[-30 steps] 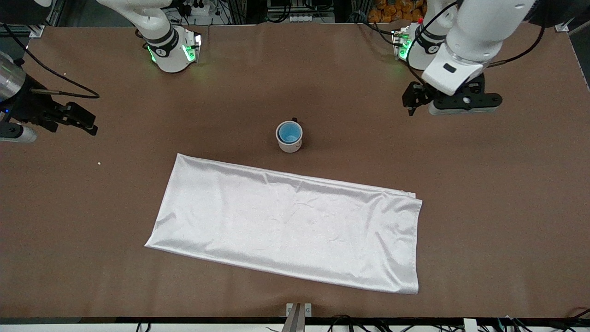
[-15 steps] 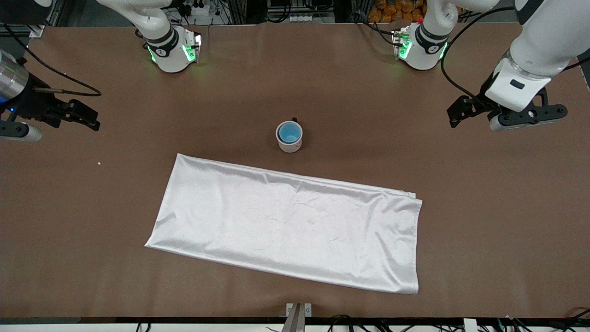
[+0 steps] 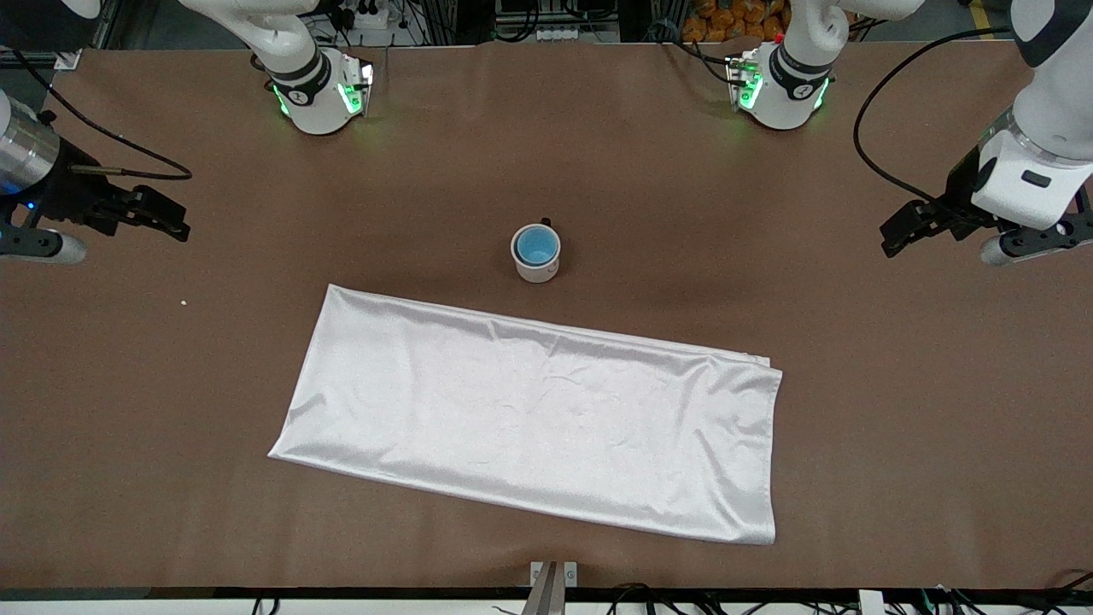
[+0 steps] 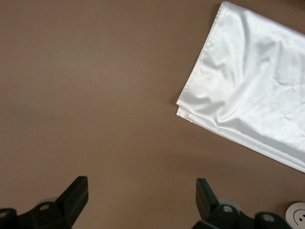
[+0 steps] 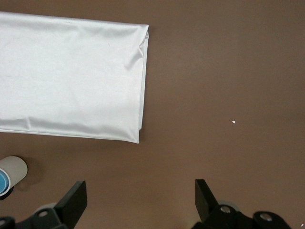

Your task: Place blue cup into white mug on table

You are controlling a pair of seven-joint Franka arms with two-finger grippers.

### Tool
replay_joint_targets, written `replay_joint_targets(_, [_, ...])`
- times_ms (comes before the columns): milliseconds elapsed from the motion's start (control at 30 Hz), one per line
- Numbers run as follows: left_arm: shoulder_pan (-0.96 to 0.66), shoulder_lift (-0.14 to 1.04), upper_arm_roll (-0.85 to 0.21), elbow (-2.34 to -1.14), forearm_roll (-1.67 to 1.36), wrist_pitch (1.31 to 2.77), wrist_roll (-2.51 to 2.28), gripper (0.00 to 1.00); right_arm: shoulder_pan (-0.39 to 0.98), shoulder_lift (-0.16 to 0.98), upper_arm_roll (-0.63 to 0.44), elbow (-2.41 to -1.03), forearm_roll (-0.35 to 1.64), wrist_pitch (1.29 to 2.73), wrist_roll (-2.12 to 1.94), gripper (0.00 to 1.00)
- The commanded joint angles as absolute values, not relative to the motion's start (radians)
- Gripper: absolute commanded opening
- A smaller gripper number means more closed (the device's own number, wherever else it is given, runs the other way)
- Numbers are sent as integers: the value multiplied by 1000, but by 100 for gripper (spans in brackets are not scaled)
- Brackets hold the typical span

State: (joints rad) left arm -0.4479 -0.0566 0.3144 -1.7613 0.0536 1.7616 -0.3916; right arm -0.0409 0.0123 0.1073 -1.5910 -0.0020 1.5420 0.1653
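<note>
The blue cup (image 3: 536, 248) sits inside the white mug (image 3: 539, 270), which stands upright on the brown table (image 3: 683, 171), black handle toward the robots' bases. Mug (image 5: 15, 169) and cup (image 5: 2, 182) also show at the edge of the right wrist view. My left gripper (image 3: 898, 234) is open and empty over bare table near the left arm's end, well apart from the mug; its wrist view shows the fingers spread (image 4: 141, 185). My right gripper (image 3: 171, 224) is open and empty (image 5: 140, 187) over bare table near the right arm's end.
A large white satin cloth (image 3: 529, 418) lies flat on the table, nearer the front camera than the mug. It also shows in the left wrist view (image 4: 252, 86) and in the right wrist view (image 5: 71, 76). A small white crumb (image 3: 184, 301) lies near the right arm's end.
My left arm has swung away from the mug toward the left arm's end of the table, gripper empty. My right gripper has shifted only slightly. Cup and mug have not moved.
</note>
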Motion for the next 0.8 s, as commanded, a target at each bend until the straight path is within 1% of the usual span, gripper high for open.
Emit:
replay_joint_targets(0, [-416, -18, 288, -1709, 20, 1750, -376, 100, -40, 14, 107, -1595, 12, 1537, 160, 100])
replay_joint_targets(100, [-388, -12, 259, -1692, 21, 1750, -377, 100, -40, 14, 107, -1606, 12, 1543, 163, 100])
replay_joint_targets(167, [-356, -3, 220, -1684, 21, 1750, -376, 100, -34, 14, 107, -1617, 14, 1549, 169, 100])
replay_joint_targets(367, [-259, 6, 109, -1671, 21, 1750, -377, 100, 23, 25, 107, -1643, 14, 1569, 245, 100])
replay_joint_targets(433, [-242, 6, 89, -1671, 21, 1750, -376, 100, 43, 34, 106, -1643, 12, 1574, 277, 100])
replay_joint_targets(767, [-233, 6, 66, -1671, 21, 1750, -376, 100, 75, 61, 107, -1643, 12, 1588, 318, 100])
